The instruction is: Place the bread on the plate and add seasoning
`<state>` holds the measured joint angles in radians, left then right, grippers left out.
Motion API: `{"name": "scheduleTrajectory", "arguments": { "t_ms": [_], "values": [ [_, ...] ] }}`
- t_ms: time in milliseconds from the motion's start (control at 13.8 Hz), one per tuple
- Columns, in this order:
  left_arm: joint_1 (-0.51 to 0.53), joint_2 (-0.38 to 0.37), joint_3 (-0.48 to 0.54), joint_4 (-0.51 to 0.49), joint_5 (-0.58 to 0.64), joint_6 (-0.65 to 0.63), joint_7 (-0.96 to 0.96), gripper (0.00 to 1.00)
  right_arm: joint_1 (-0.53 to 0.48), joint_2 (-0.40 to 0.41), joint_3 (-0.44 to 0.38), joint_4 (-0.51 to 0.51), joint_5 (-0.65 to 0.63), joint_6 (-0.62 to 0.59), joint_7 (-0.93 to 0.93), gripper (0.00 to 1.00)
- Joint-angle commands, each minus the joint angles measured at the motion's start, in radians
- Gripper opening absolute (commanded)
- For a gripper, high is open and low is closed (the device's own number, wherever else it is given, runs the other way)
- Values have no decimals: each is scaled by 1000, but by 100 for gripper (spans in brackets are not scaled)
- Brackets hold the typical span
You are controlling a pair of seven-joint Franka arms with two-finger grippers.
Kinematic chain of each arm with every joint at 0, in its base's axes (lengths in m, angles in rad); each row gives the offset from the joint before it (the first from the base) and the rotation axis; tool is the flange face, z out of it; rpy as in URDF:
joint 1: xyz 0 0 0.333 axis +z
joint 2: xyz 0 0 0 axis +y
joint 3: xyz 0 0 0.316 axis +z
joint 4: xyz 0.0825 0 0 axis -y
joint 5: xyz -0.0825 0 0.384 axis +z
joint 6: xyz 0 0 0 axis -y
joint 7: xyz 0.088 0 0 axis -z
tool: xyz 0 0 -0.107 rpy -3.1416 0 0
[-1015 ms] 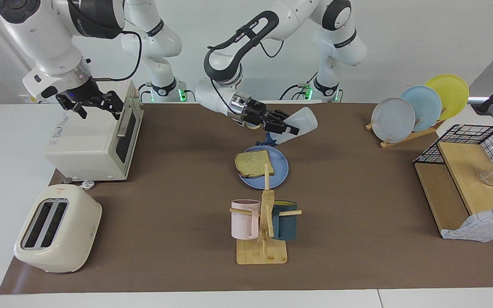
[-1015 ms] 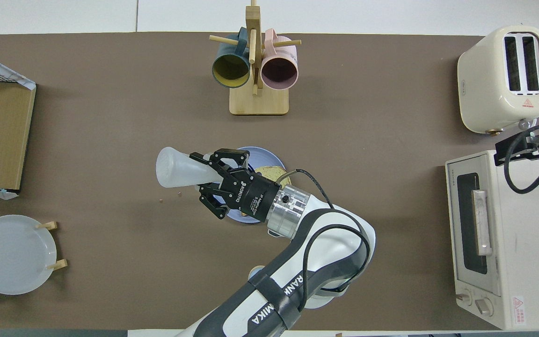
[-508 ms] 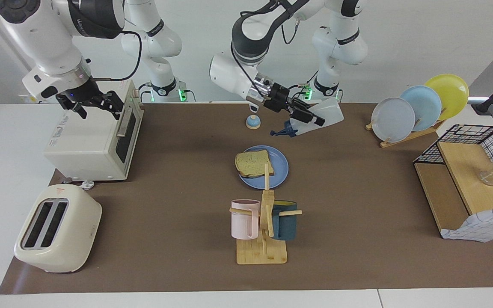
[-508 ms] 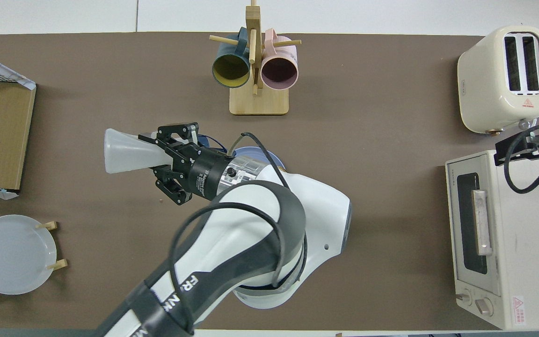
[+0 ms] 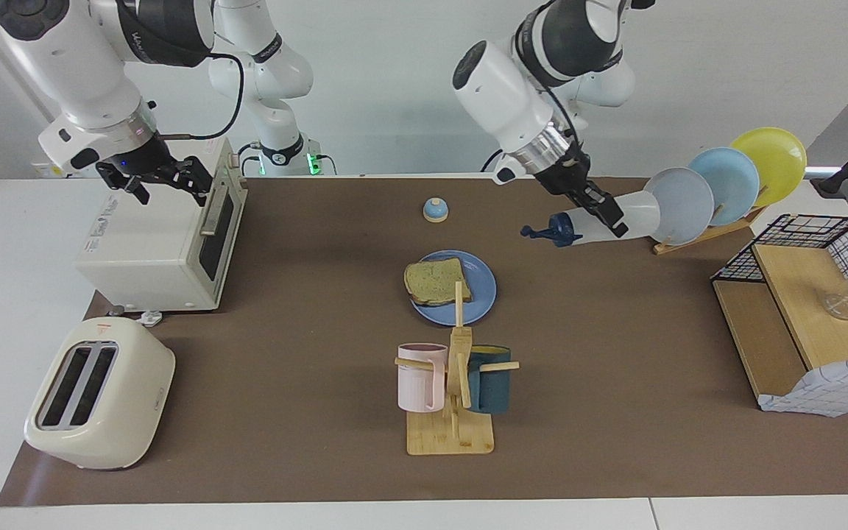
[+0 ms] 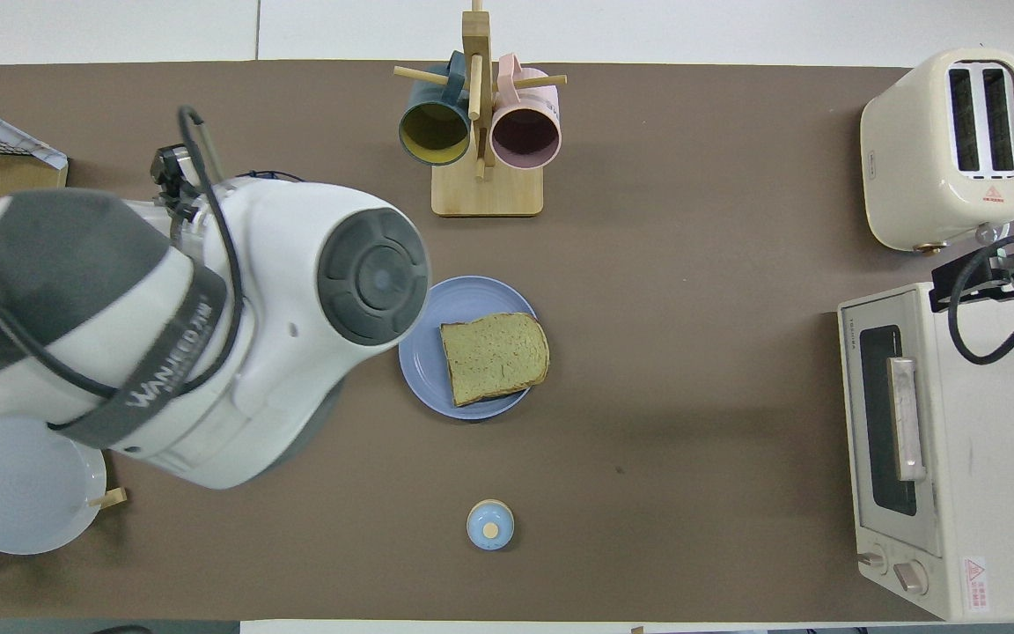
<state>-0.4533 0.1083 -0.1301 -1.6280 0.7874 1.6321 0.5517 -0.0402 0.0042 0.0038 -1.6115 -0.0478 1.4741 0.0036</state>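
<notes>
I see the bread (image 5: 436,283) lying on the plate (image 5: 481,294) mid-counter. From the plate, the left gripper (image 5: 606,216) sits at about two o'clock in the facing view, jaws clamped on the bottle (image 5: 601,221), held roughly level over the mat with its cap (image 5: 560,229) toward the plate; overhead, my own arm hides it. Right gripper (image 5: 166,180) hangs over the oven (image 5: 163,243), jaws apart, waiting. Bell (image 5: 435,210) at twelve o'clock from the plate, probably clear of it.
</notes>
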Motion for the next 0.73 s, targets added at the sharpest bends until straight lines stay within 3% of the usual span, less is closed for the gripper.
{"name": "scheduleTrajectory", "arguments": {
  "t_ms": [0,435,653],
  "values": [
    [89,-27,-6,-21,-138,109,-10,0,-9,-18,2,-24,12,17,-22,100],
    [303,-36,-6,-47,-491,331,-18,0,-7,-18,2,-24,12,17,-24,100],
    [349,-50,-6,-111,-641,440,-97,0,-9,-18,2,-24,12,17,-22,100]
  ]
}}
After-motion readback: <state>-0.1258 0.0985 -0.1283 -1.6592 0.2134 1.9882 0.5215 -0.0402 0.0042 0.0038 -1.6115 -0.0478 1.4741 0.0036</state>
